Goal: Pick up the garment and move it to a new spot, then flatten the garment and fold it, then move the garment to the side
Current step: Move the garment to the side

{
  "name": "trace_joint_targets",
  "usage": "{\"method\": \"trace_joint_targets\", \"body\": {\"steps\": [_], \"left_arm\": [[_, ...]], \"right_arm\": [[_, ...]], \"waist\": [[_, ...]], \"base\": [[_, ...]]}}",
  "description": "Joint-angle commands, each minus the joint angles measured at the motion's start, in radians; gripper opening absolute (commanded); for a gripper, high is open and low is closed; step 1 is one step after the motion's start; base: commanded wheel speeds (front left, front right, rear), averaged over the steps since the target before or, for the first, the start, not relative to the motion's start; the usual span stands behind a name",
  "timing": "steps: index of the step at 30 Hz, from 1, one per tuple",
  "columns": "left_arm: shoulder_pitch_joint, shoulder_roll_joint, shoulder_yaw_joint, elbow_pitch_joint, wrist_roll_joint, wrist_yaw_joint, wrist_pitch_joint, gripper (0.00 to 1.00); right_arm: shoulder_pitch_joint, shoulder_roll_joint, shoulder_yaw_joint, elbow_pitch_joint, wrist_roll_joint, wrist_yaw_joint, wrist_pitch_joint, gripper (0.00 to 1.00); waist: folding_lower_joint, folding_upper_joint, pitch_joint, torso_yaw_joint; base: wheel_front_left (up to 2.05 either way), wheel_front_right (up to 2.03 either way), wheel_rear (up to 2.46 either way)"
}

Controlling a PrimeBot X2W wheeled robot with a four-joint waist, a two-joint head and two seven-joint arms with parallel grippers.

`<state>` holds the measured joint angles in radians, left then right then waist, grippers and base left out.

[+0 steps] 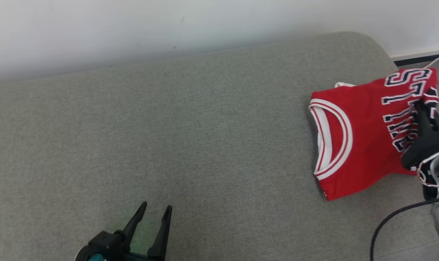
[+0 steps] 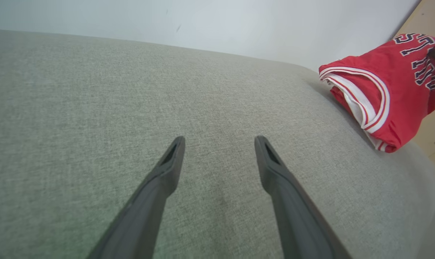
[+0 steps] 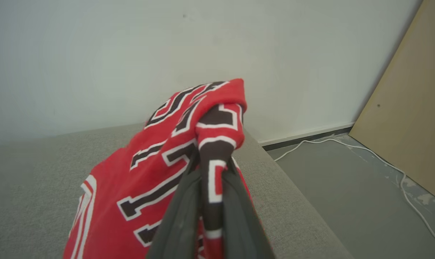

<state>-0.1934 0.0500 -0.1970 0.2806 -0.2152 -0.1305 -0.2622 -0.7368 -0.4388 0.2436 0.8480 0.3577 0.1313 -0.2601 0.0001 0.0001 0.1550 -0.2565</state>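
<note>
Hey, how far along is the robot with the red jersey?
Done: the red basketball jersey with white trim looks folded compactly. In hand: the right gripper is shut on it, jaws pinching its lettered edge, at the right end of the grey fabric seat. Remaining: set it down and release. The left gripper is open, idle.

Smooth cloth jersey (image 1: pixel 361 141) on matt woven upholstery (image 1: pixel 168 127).

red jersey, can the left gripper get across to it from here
Probably yes: the left gripper is open over bare grey cushion, nothing lying between it and the red jersey. It's a long sideways reach, and the right gripper grips its far end.
</note>
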Motion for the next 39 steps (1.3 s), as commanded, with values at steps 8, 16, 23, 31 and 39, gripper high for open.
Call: {"method": "trace_joint_targets", "body": {"steps": [8,16,23,31,39], "left_arm": [[-0.033,0.014,-0.015,0.011,0.020,0.000,-0.004,1.00],[-0.004,0.011,0.006,0.013,0.015,0.000,-0.004,1.00],[0.036,0.004,0.057,0.005,0.040,0.000,-0.004,1.00],[0.086,0.001,0.121,-0.005,0.072,0.018,-0.004,1.00],[0.125,0.001,0.153,-0.020,0.095,0.064,-0.004,1.00]], "right_arm": [[-0.037,-0.007,-0.312,0.104,-0.244,-0.001,-0.005,1.00],[0.037,0.110,-0.471,-0.022,-0.451,-0.001,-0.005,1.00],[0.177,0.214,-0.314,-0.175,-0.426,-0.001,-0.005,1.00],[0.345,0.268,-0.196,-0.307,-0.337,-0.001,-0.005,1.00],[0.465,0.318,-0.169,-0.386,-0.302,-0.001,-0.005,1.00]], "waist": [[-0.0001,-0.0001,0.046,0.079],[-0.0001,-0.0001,0.013,0.104],[-0.0001,-0.0001,-0.052,0.134],[-0.0001,-0.0001,-0.121,0.183],[-0.0001,-0.0001,-0.161,0.222]], "base": [[0.00,0.00,0.00],[0.00,0.00,0.00],[0.00,0.00,0.00],[0.00,0.00,0.00],[0.00,0.00,0.00]]}}
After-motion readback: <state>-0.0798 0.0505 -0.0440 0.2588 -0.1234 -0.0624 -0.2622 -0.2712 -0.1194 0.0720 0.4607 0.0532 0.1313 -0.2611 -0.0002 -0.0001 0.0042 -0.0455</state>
